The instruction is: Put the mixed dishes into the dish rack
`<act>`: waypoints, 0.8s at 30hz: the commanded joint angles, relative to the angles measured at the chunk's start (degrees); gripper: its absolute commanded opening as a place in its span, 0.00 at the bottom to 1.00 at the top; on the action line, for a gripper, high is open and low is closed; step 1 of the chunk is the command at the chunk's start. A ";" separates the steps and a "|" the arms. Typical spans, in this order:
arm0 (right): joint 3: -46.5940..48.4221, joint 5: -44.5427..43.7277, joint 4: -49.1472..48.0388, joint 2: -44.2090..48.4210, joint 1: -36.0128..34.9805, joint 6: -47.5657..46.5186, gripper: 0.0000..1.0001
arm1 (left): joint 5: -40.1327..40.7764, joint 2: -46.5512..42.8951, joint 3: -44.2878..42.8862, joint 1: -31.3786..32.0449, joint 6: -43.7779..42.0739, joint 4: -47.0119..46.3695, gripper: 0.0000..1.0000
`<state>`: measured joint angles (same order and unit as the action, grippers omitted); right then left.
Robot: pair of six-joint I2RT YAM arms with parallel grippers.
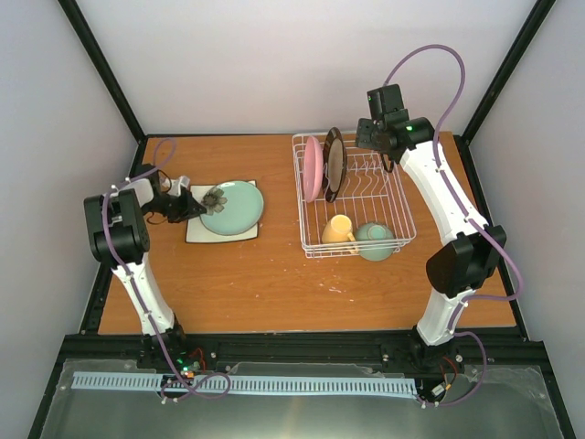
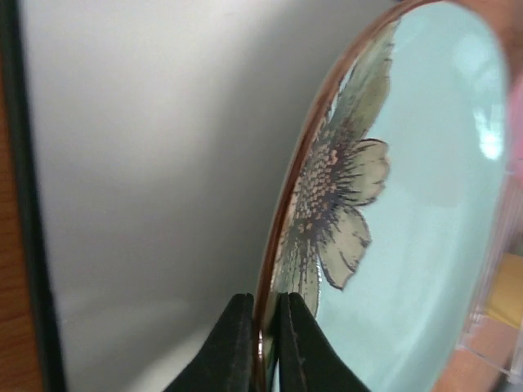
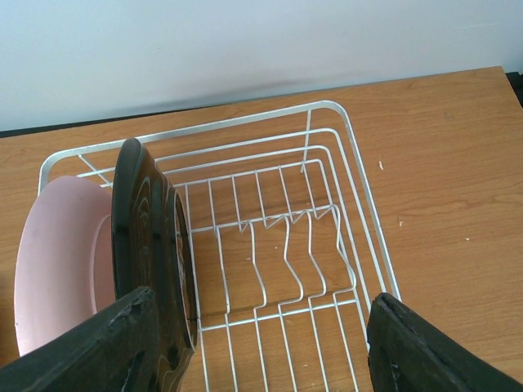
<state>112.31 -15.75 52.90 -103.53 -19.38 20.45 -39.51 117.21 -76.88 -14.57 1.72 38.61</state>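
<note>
Plate rim between left jaws (flower side), right jaws apart

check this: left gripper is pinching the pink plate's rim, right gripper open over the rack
Wrong plate: the left wrist view shows the left gripper pinching the rim of the mint-green flower plate. The pink plate already stands in the dish rack. The right gripper is open over the rack.
</note>
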 commanded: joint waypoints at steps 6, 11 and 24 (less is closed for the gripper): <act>-0.94 0.61 -0.53 -0.62 0.13 0.26 0.68 | -3.05 0.14 -2.12 0.51 -1.66 0.70 0.01; -1.04 1.92 -1.74 -0.58 0.13 -0.36 0.68 | -9.13 -3.03 -5.18 0.51 -1.54 -0.22 0.01; -1.28 15.65 -10.47 0.16 0.13 -5.43 0.67 | -20.91 -7.14 -12.44 0.51 4.88 -5.51 0.00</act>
<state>110.91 -6.96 46.17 -103.55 -19.35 17.37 -51.13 114.43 -85.14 -14.28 4.19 36.36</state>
